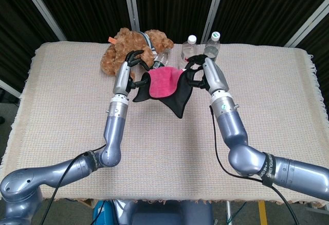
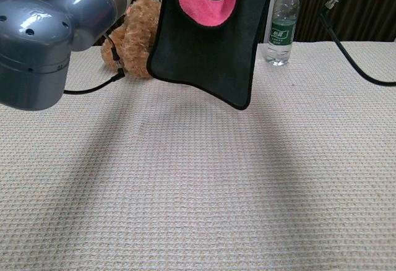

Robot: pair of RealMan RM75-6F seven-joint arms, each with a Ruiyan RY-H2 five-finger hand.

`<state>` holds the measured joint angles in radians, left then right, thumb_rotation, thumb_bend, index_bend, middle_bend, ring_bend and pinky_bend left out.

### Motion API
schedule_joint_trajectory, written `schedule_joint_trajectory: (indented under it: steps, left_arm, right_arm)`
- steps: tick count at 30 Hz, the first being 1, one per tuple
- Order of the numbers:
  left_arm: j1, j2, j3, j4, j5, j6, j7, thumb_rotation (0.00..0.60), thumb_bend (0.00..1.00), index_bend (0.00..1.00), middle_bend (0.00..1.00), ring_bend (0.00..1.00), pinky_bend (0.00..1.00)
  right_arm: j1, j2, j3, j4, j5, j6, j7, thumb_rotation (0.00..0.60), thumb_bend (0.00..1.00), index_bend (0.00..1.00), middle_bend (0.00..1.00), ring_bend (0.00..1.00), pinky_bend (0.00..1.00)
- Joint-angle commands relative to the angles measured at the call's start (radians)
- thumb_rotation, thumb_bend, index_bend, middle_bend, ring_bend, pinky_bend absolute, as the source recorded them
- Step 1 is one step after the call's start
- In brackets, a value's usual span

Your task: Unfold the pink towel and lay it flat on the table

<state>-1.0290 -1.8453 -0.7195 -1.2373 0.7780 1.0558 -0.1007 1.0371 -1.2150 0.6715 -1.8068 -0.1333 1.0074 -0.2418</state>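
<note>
The towel is pink on one face and dark grey on the other, and it hangs in the air above the table. My left hand grips its left top corner and my right hand grips its right top corner. The pink face sags between them and a dark corner droops down. In the chest view the towel hangs with its dark side facing the camera, its low corner just above the table. Both hands are cut off by the top edge there.
A brown teddy bear lies at the back of the table, seen also behind the towel as the teddy bear. One bottle lies beside it and two bottles stand upright near the back, one showing as a bottle.
</note>
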Motion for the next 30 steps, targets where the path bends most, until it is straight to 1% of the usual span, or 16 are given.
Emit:
schedule_joint_trajectory:
  steps: [1, 8, 11, 15, 19, 22, 23, 25, 30]
  left_arm:
    - [-0.047, -0.028, -0.012, 0.080, 0.006, -0.033, -0.033, 0.600, 0.40, 0.57, 0.14, 0.00, 0.00]
    - [-0.109, -0.078, -0.015, 0.221, 0.054, -0.076, -0.142, 0.600, 0.40, 0.57, 0.15, 0.00, 0.00]
    - [-0.112, -0.098, 0.003, 0.254, 0.076, -0.089, -0.186, 0.600, 0.40, 0.57, 0.15, 0.00, 0.00]
    - [-0.088, -0.122, 0.044, 0.259, 0.103, -0.092, -0.234, 0.600, 0.40, 0.58, 0.16, 0.00, 0.00]
    - [-0.041, -0.134, 0.094, 0.212, 0.128, -0.070, -0.254, 0.600, 0.40, 0.58, 0.16, 0.00, 0.00]
    - [0.009, -0.135, 0.141, 0.150, 0.148, -0.038, -0.254, 0.600, 0.40, 0.58, 0.16, 0.00, 0.00]
    - [0.018, -0.135, 0.149, 0.139, 0.149, -0.035, -0.253, 0.600, 0.40, 0.58, 0.16, 0.00, 0.00]
    - [0.062, -0.129, 0.185, 0.075, 0.156, -0.008, -0.243, 0.600, 0.40, 0.58, 0.17, 0.00, 0.00]
    - [0.134, -0.111, 0.237, -0.044, 0.165, 0.038, -0.213, 0.600, 0.40, 0.58, 0.17, 0.00, 0.00]
  right_arm:
    - [0.016, -0.020, 0.004, 0.069, -0.038, -0.046, 0.041, 0.600, 0.53, 0.67, 0.27, 0.09, 0.24]
    - [0.026, -0.046, 0.003, 0.190, -0.115, -0.126, 0.110, 0.600, 0.53, 0.67, 0.27, 0.09, 0.24]
    - [0.021, -0.051, -0.006, 0.224, -0.146, -0.150, 0.134, 0.600, 0.53, 0.67, 0.27, 0.09, 0.24]
    - [-0.011, -0.045, -0.029, 0.228, -0.178, -0.177, 0.170, 0.600, 0.53, 0.67, 0.27, 0.09, 0.24]
    - [-0.062, -0.018, -0.061, 0.178, -0.208, -0.188, 0.198, 0.600, 0.53, 0.66, 0.27, 0.09, 0.24]
    - [-0.112, 0.007, -0.092, 0.117, -0.240, -0.188, 0.220, 0.600, 0.53, 0.67, 0.27, 0.09, 0.24]
    - [-0.121, 0.010, -0.099, 0.105, -0.242, -0.189, 0.224, 0.600, 0.53, 0.66, 0.27, 0.09, 0.24]
    - [-0.167, 0.029, -0.124, 0.046, -0.274, -0.183, 0.248, 0.600, 0.53, 0.66, 0.27, 0.09, 0.24]
    - [-0.231, 0.055, -0.180, -0.053, -0.346, -0.167, 0.270, 0.600, 0.53, 0.67, 0.27, 0.09, 0.24]
